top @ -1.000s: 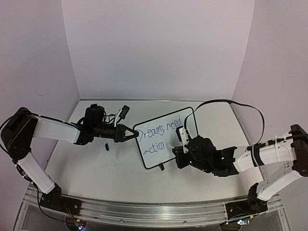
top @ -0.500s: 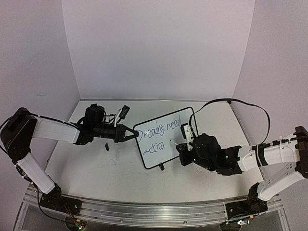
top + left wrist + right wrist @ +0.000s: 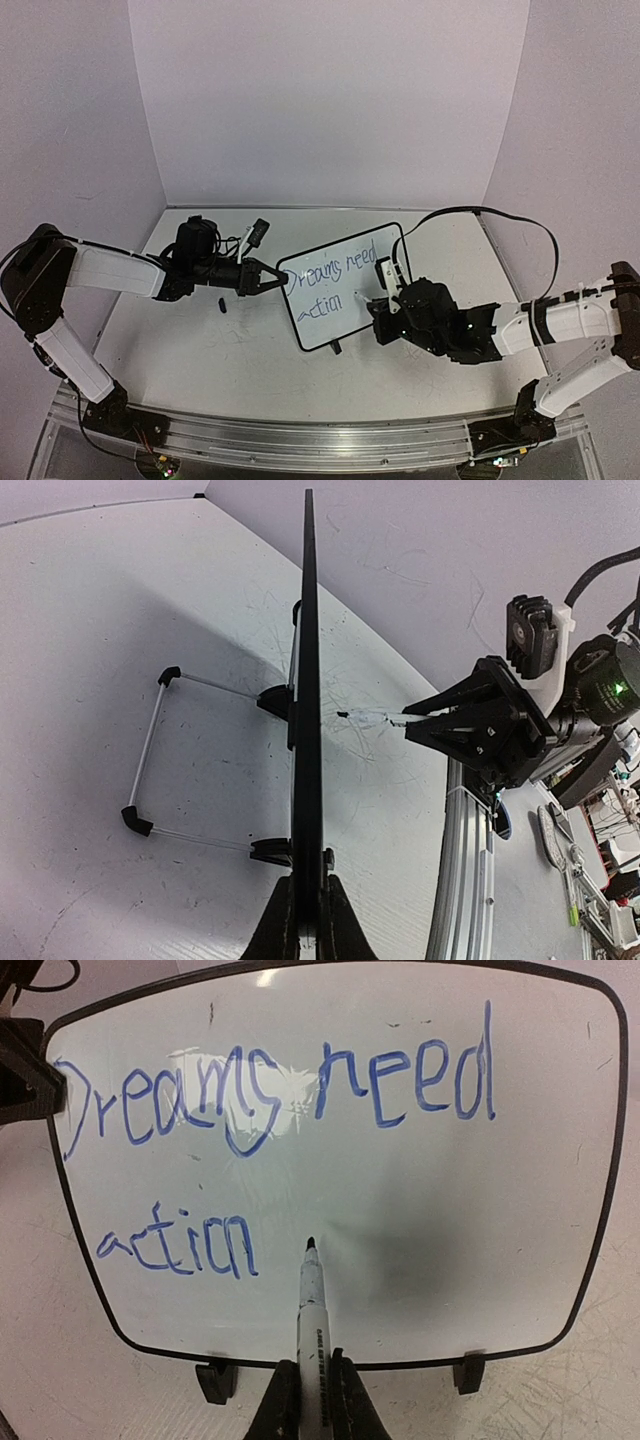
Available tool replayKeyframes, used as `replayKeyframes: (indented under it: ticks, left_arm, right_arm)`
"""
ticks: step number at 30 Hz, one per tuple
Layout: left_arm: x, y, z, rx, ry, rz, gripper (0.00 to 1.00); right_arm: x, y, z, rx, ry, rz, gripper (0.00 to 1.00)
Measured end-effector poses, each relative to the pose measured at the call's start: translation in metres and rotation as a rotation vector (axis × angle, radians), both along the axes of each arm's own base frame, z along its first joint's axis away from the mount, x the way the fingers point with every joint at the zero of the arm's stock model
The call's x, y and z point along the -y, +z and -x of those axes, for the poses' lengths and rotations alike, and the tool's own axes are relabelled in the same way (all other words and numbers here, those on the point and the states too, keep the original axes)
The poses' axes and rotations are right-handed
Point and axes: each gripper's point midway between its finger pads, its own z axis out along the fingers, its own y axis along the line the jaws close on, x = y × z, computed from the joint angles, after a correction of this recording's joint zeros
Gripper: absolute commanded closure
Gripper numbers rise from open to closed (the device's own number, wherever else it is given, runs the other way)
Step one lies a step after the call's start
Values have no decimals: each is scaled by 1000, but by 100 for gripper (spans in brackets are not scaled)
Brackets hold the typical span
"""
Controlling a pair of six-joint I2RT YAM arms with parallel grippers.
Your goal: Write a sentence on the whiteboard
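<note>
So, the whiteboard (image 3: 340, 330) stands upright on its 2 feet in the middle of the desk (image 3: 200, 350), between both arms. The left end effector (image 3: 284, 280) is clamped on its left edge. The sentence (image 3: 385, 1080) reads "Dreams need action" in blue over 2 lines. The right end effector (image 3: 312, 1400) is squeezed tight on a marker (image 3: 311, 1295), its tip just right of "action" and barely off the board.

Right pincer (image 3: 380, 304) is backing away from the whiteboard (image 3: 330, 285) toward its own arm's side, now covering less of the lower corner. The marker (image 3: 311, 1295) is travelling with it. The cable (image 3: 520, 222) behind the pincer is bowing out further.
</note>
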Motion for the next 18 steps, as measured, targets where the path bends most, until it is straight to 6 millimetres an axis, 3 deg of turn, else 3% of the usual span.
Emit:
replayKeyframes:
  ticks: [18]
  left_arm:
    - [0, 0, 0, 0, 0, 0, 100]
  right_arm:
    - [-3, -7, -9, 24, 16, 43, 100]
